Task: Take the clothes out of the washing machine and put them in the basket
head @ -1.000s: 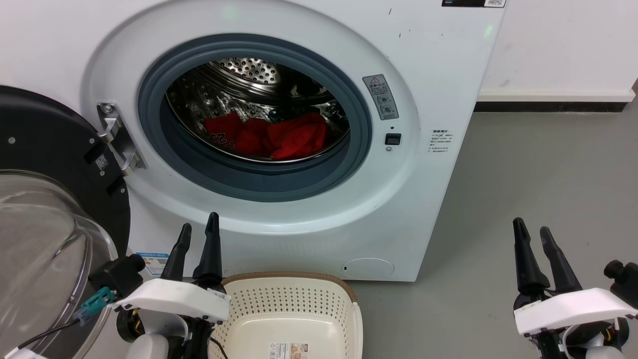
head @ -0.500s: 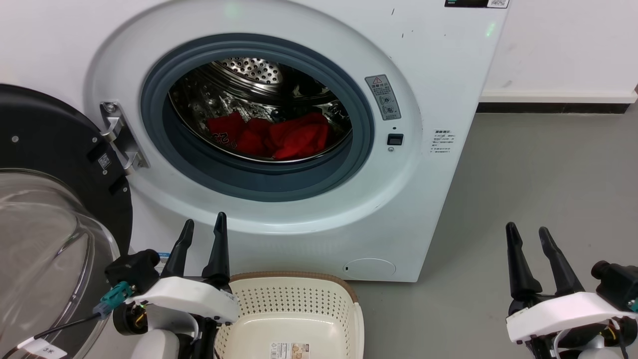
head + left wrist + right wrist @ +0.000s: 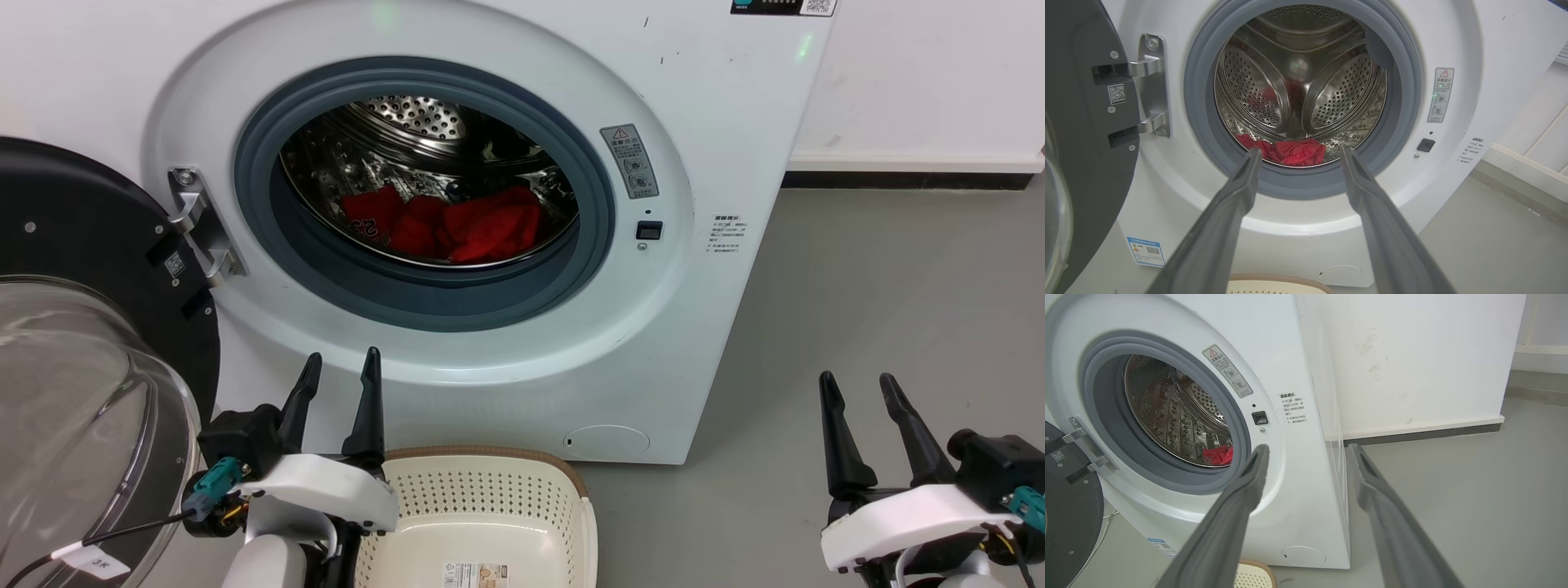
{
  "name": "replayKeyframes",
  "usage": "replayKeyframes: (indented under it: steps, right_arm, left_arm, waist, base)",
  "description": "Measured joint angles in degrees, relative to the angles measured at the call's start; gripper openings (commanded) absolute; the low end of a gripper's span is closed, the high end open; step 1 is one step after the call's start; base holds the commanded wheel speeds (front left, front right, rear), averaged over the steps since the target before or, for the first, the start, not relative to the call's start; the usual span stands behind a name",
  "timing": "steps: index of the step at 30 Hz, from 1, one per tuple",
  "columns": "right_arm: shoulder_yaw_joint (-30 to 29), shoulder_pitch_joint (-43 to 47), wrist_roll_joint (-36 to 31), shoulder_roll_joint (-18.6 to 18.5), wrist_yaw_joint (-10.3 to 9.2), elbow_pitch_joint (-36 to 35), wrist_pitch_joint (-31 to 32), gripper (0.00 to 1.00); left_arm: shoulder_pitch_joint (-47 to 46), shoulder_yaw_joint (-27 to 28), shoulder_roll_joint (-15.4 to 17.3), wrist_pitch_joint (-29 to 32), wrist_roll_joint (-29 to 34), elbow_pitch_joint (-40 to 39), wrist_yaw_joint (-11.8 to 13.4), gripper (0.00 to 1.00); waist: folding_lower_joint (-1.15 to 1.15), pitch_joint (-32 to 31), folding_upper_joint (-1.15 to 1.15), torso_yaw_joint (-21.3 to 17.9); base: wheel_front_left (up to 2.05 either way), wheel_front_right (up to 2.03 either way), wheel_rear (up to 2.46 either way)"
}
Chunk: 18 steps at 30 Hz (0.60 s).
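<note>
Spread fingers (image 3: 1237,196) frame red clothes (image 3: 1294,152) low in the washing machine (image 3: 1453,36) drum.

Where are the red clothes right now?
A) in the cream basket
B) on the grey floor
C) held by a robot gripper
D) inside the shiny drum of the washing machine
D: the bright red fabric clothes lie at the bottom of the perforated steel drum in the large white washing machine, whose black-framed glass door stands open.

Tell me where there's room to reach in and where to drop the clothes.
The porthole is open above the clothes. The basket is bare inside, and so is the floor right of the washer. Crowded on the left, by the open door.
</note>
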<state>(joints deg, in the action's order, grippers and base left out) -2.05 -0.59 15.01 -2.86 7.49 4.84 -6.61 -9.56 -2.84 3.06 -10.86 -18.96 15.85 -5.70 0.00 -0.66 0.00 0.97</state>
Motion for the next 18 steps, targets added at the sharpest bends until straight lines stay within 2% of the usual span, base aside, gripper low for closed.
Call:
replayKeyframes:
  steps: [18]
  right_arm:
    - [0.08,0.66,-9.32,-0.01,0.01,-0.71,-0.93,1.0]
  left_arm:
    - [-0.45,-0.6,0.18,-2.2,8.69,1.7,0.41,1.0]
  waist:
    - [0.0,-0.12,0.0,0.05]
  base:
    - [0.0,0.0,0.0]
